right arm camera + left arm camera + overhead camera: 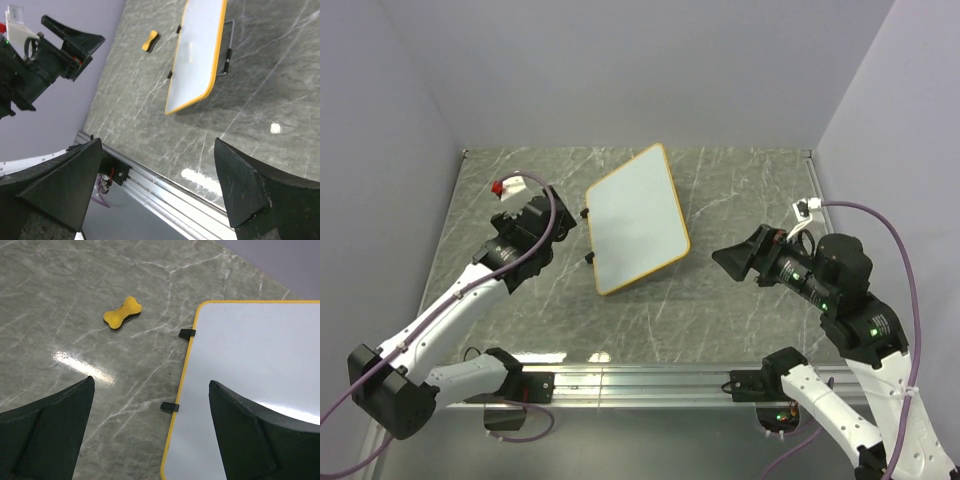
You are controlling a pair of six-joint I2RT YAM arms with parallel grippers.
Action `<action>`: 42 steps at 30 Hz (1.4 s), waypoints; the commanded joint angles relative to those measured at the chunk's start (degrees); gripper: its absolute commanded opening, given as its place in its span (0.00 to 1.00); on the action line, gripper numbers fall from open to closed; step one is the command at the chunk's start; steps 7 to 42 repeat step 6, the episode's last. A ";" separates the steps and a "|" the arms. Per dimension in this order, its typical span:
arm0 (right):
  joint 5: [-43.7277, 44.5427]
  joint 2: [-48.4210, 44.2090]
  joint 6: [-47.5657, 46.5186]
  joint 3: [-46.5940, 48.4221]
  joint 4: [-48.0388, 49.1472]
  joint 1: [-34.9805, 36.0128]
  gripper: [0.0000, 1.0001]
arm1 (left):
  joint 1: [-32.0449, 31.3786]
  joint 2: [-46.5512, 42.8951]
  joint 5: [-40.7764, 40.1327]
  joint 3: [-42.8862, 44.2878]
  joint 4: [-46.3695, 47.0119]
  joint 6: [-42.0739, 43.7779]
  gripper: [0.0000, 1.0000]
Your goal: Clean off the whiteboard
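Whiteboard point(637, 220) sits on the tabletop point(740, 190), its face unmarked in every view, so erasing looks done. Yellow eraser point(122, 313) lies near the board's tabbed edge. Left claw point(150, 390) and right claw point(157, 145) flank the board, both spread wide, holding nothing.

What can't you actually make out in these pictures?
Top view: eraser not visible, probably under the left gripper.
Left wrist view: whiteboard cut off by right and bottom edges, partly behind a finger.
Right wrist view: whiteboard's underside hidden; its wire stand partly behind it.
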 commanded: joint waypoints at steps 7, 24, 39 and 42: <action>-2.10 -7.66 -0.27 -3.86 0.28 0.31 1.00 | -0.25 -9.61 -4.01 -5.68 8.23 6.43 0.99; -2.10 -7.66 -0.27 -3.86 0.28 0.31 1.00 | -0.25 -9.61 -4.01 -5.68 8.23 6.43 0.99; -2.10 -7.66 -0.27 -3.86 0.28 0.31 1.00 | -0.25 -9.61 -4.01 -5.68 8.23 6.43 0.99; -2.10 -7.66 -0.27 -3.86 0.28 0.31 1.00 | -0.25 -9.61 -4.01 -5.68 8.23 6.43 0.99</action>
